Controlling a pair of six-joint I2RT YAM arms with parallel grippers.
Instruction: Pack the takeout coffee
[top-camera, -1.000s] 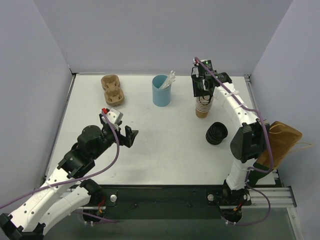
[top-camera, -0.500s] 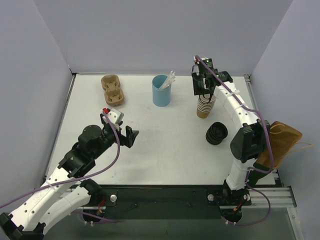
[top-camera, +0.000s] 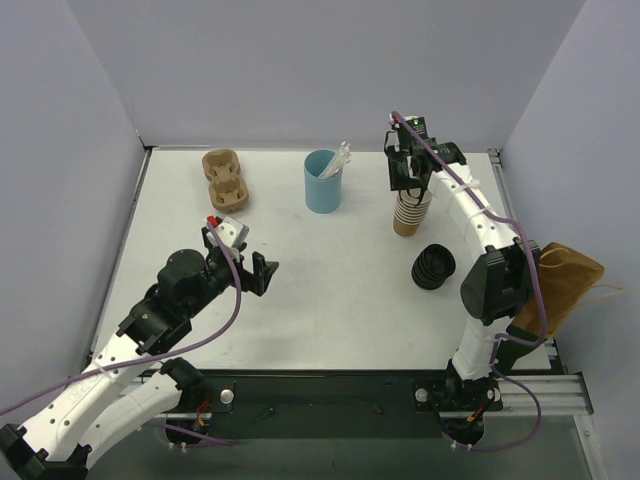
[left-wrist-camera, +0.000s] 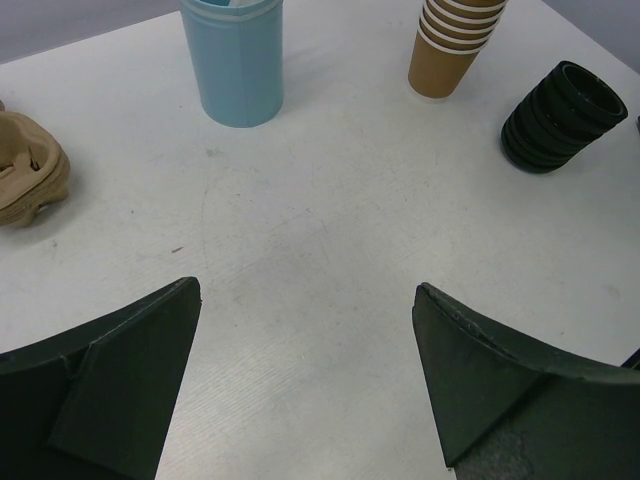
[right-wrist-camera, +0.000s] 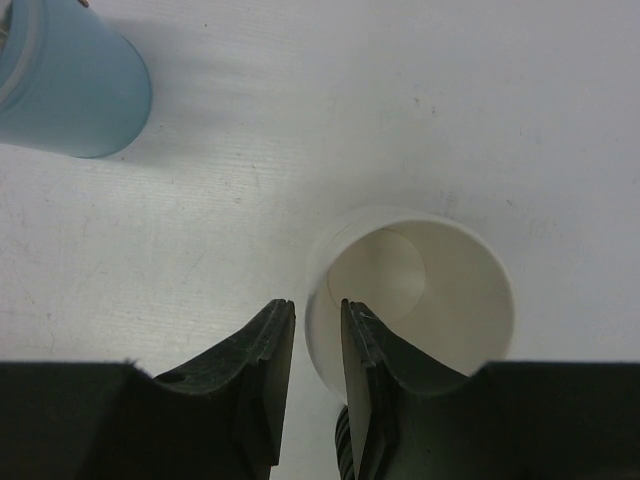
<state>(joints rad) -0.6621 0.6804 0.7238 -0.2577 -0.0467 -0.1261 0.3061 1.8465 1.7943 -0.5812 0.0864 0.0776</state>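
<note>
Right claw (right-wrist-camera: 315, 305): jaws close around the rim wall of the top paper cup (right-wrist-camera: 415, 280), axis upright, upper right of frame. No lidded coffee visible. 1 lid stack (top-camera: 433, 266) lies below it. Left claw (left-wrist-camera: 307, 290) gapes, well apart.

At the back of the table (top-camera: 340, 300), the cup tray (top-camera: 224, 179) sits on the left, the cup with sticks (top-camera: 322, 184) in the middle and the stack of paper cups (top-camera: 406, 219) to its right. The pile of lids (top-camera: 433, 266) lies in front of that stack, and the right gripper (top-camera: 405, 181) sits on its top cup. The bag (top-camera: 562, 285) is past the table's right edge.
</note>
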